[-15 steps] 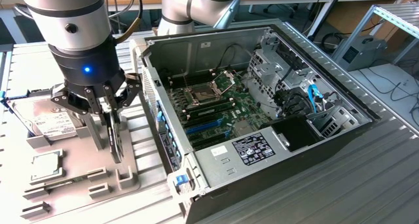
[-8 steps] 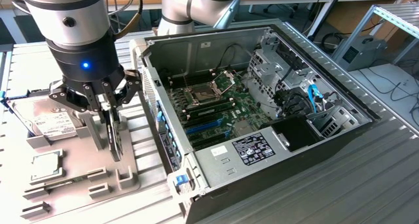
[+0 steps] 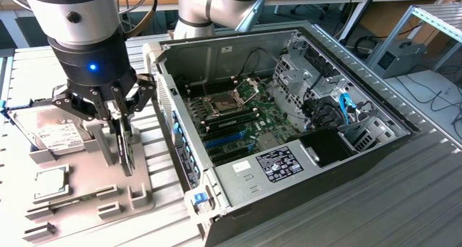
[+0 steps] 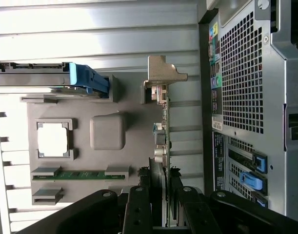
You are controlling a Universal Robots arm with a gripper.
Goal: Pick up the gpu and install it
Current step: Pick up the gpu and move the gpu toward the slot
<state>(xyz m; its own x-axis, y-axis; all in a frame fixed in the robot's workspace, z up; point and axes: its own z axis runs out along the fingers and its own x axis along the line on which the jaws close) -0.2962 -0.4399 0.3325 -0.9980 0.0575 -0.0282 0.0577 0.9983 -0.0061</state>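
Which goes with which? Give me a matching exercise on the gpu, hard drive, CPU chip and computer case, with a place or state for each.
Things:
1. gpu
2. hard drive
3. CPU chip
4. computer case

Places or states:
a. side open, motherboard exposed
b. lying flat in a square pocket of the tray
c. standing on edge, gripped by the claw
d. white label facing sideways, at the tray's end on the exterior view's left

Pairs: 1-c, 2-d, 3-b, 4-a
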